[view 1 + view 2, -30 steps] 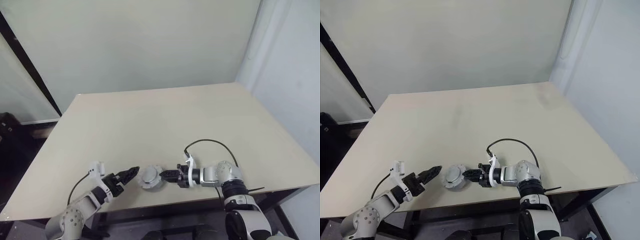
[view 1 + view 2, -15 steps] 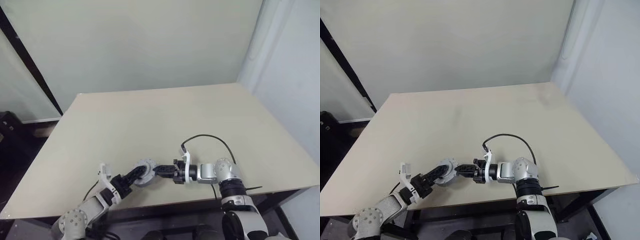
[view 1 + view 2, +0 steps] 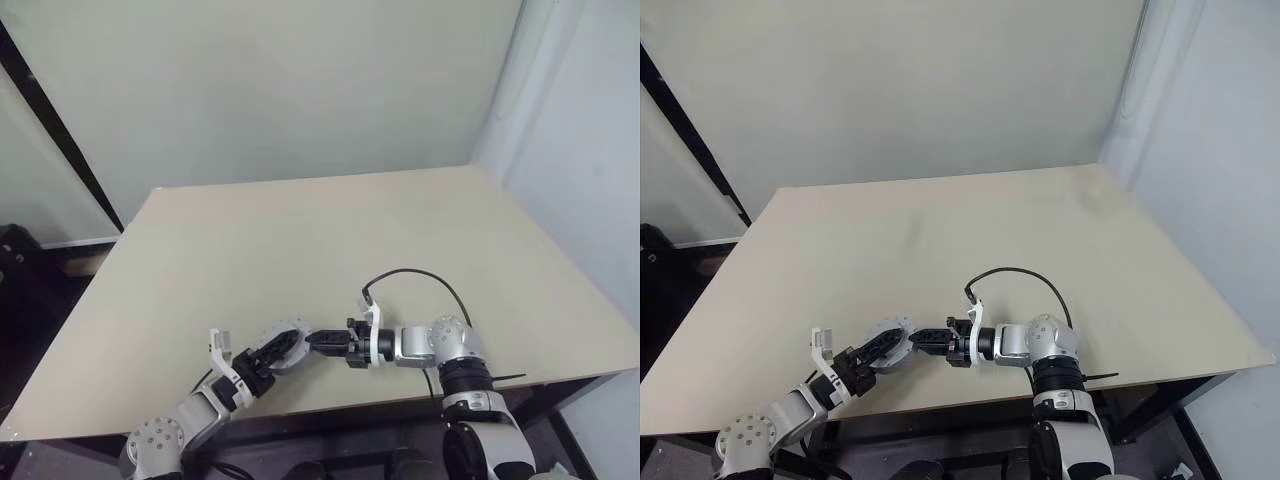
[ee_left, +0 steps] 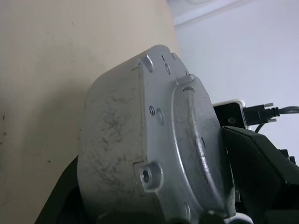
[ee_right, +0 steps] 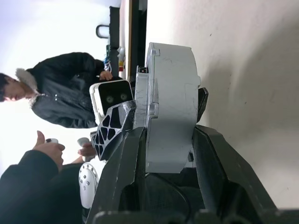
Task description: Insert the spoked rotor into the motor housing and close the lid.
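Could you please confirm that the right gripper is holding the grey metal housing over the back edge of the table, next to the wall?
Not quite. The right gripper does hold the grey metal housing, but over the front edge of the table, the side nearest the robot, far from the wall. The left eye view shows this.

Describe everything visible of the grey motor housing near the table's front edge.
The motor housing is a round, drum-shaped casing of dull grey metal, its side wall scuffed and scratched. A lid with a raised centre and small screw holes around its flange closes one face. It stands on edge, tilted, above the beige table. The right gripper clamps it across its flat faces, and the left gripper is up against its opposite side.
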{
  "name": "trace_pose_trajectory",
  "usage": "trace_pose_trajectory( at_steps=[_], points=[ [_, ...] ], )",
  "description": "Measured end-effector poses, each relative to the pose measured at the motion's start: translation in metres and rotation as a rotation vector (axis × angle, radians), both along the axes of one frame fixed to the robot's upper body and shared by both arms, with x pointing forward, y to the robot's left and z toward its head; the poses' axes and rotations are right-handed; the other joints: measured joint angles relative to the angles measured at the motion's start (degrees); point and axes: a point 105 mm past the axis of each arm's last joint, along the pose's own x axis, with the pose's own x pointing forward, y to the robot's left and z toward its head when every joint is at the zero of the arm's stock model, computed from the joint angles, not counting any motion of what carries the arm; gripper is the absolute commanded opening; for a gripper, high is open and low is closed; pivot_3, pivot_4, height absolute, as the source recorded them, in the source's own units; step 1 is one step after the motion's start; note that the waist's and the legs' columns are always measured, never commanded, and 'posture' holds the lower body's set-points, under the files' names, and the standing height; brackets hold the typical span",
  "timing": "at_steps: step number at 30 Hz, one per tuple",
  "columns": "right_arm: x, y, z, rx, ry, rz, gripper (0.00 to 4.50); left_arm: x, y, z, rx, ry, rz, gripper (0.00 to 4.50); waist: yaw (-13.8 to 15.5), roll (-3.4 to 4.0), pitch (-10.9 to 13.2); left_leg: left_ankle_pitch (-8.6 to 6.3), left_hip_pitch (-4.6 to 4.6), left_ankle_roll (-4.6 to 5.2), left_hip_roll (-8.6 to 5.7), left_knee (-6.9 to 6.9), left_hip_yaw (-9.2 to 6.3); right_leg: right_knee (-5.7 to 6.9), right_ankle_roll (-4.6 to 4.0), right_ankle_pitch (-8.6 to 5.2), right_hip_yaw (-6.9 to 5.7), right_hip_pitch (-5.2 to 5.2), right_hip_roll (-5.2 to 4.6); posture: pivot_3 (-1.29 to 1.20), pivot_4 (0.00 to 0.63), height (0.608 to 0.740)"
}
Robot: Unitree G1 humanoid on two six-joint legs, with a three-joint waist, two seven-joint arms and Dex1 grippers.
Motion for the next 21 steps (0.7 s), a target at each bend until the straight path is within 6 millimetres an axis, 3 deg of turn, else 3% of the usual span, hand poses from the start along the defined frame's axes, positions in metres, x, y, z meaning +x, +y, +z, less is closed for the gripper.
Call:
trace_pose_trajectory(
  at_steps=[21],
  points=[
    [0.0074, 0.0009, 0.0051, 0.015, -0.001, -0.045, 1.22, 0.0054, 0.0001, 0.0033, -0.058, -0.033, 0.062, 3.13, 0.0, -0.01, 0.0, 0.03, -0.01, 0.05, -0.01, 0.01, 0.03, -0.01, 0.00, 0.00, 0.01, 0.01, 0.00, 0.00, 0.000, 0.740]
  ],
)
